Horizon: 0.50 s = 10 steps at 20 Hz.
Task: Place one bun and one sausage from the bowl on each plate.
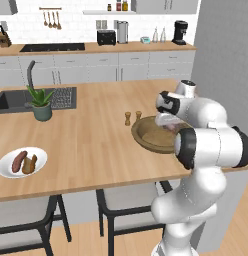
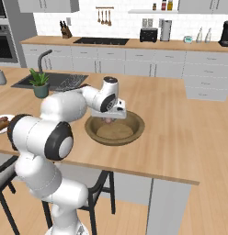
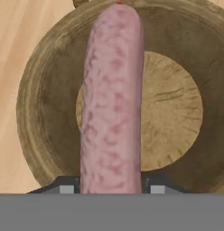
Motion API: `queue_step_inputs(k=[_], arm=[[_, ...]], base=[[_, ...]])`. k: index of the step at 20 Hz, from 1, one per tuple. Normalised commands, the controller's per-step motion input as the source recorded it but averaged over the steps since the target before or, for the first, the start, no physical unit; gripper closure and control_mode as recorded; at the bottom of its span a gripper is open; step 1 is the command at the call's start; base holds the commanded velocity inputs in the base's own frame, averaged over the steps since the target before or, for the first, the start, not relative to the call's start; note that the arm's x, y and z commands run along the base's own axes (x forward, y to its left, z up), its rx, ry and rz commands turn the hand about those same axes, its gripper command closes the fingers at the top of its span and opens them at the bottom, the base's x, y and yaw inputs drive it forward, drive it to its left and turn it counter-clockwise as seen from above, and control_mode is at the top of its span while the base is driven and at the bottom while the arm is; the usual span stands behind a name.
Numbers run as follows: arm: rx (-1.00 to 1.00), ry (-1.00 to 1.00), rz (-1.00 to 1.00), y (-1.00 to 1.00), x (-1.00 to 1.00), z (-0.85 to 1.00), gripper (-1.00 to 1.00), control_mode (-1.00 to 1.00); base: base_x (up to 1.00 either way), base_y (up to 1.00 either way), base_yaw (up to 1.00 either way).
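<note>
So the gripper (image 3: 111, 187) is clamped partway shut on the pale pink sausage (image 3: 113, 99), right over the wooden bowl (image 3: 41, 113), which sits at about 3 o'clock on the counter (image 1: 86, 140). The white plate (image 1: 41, 156) at 8 o'clock has a sausage and bun already. Looks like the pick step; next it'll need lifting clear and carrying to the other plate, wherever that is

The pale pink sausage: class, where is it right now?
In the hand view, the pale pink sausage sits between the gripper's fingers, above the wooden bowl.
</note>
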Motion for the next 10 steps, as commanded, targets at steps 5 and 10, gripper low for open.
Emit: queue_step_inputs(k=[5,10], arm=[[-0.02,0.0,-0.31,0.0,-0.96,0.75,1.0,-1.0],[-0.07,0.0,-0.19,0.24,-0.72,0.58,1.0,-1.0]], base=[[0.0,0.0,0.0],[0.0,0.0,0.0]])
